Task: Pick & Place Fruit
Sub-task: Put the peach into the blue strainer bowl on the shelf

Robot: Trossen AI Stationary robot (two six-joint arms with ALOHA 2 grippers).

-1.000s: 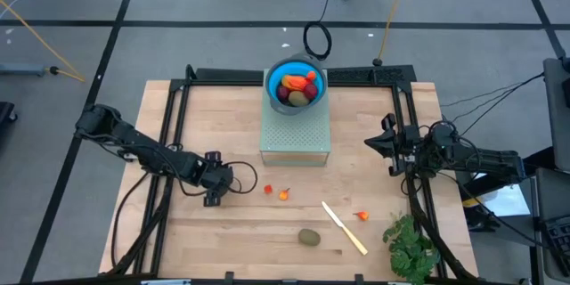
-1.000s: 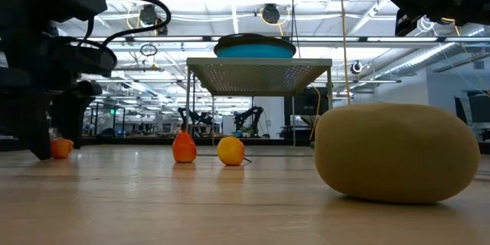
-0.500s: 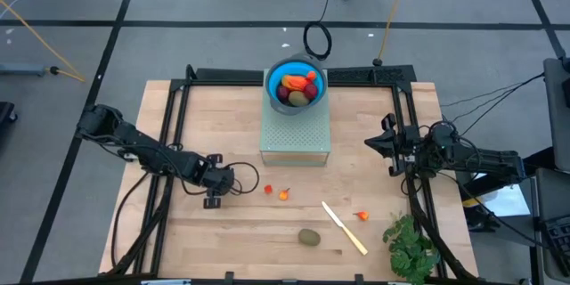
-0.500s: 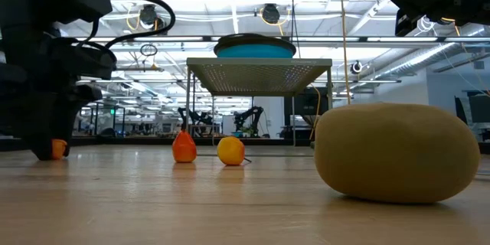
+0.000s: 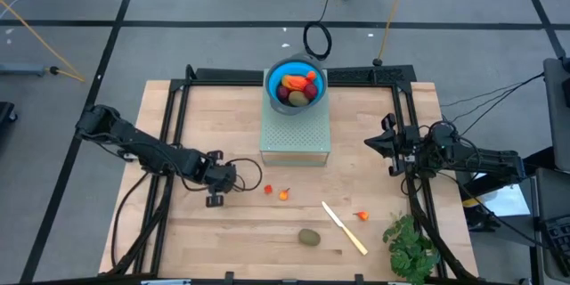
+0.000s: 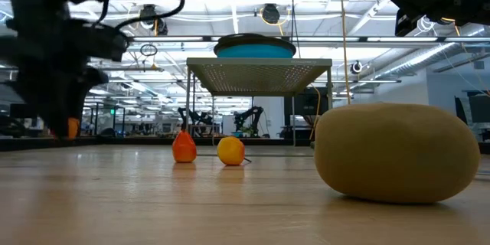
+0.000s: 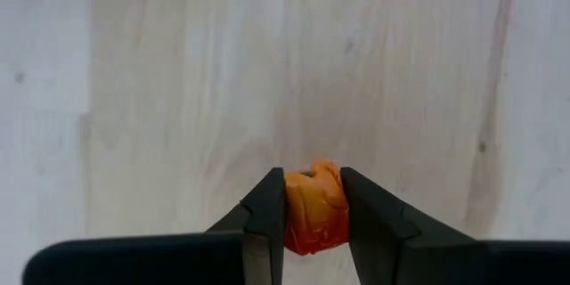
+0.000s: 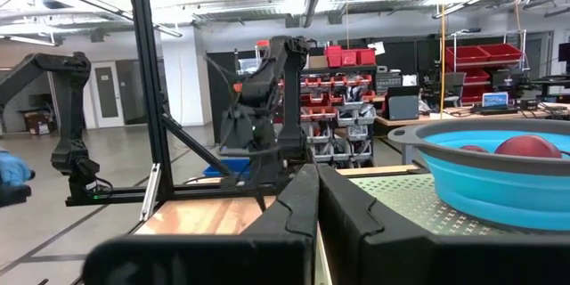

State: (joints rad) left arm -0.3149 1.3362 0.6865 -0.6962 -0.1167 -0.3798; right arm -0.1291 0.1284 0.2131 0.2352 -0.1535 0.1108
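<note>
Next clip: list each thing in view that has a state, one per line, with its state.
Left hand: shut on small orange fruit piece, lifted off the table.
Right hand: shut, empty, waiting at the table's right side.
Blue bowl: on the raised mesh stand, holding fruit.
Kiwi: lying on the table.
Knife: lying flat.

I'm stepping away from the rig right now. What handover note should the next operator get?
Left tool: shut on a small orange toy fruit piece, over the table's left-centre, lifted off the wood in the low view.
Right tool: shut, empty, waiting at the table's right side.
Done: several toy fruits sit in the blue bowl on the mesh stand.
Left: bowl the held piece; then two small orange-red bits near the centre, another beside the cream knife, and the brown-green kiwi-like oval at the front.
</note>
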